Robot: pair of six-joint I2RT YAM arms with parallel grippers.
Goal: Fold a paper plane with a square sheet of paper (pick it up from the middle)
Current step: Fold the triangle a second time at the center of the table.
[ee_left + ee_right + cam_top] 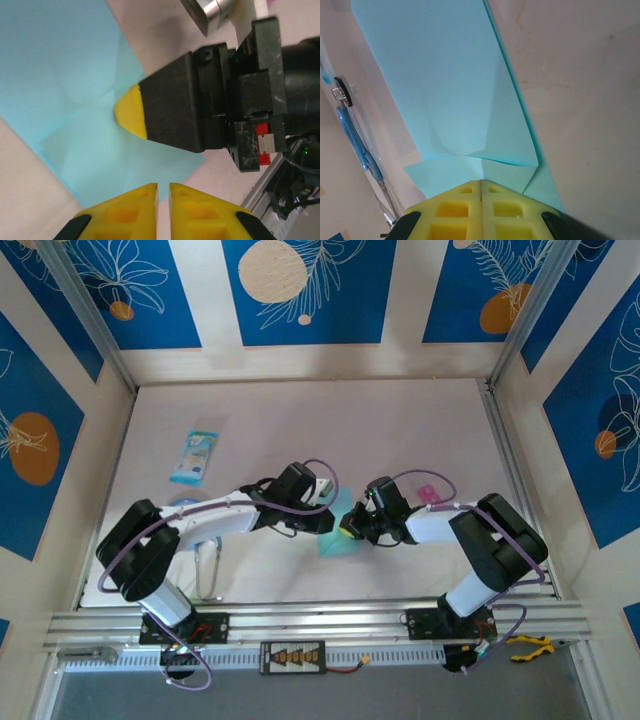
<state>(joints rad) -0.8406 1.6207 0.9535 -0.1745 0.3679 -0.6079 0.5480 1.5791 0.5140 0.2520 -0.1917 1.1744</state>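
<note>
A robot test cell in a lab. Two arms are bolted to an aluminium rail at a white table. Blue patterned panels wall it in.

Paper sits on the desk about dead center, right between the two claws: left claw just to its left, right claw at its right edge, tips nearly meeting over it. Packet is further back on the left, well apart. A stethoscope lies near the front left, by the left arm.
</note>
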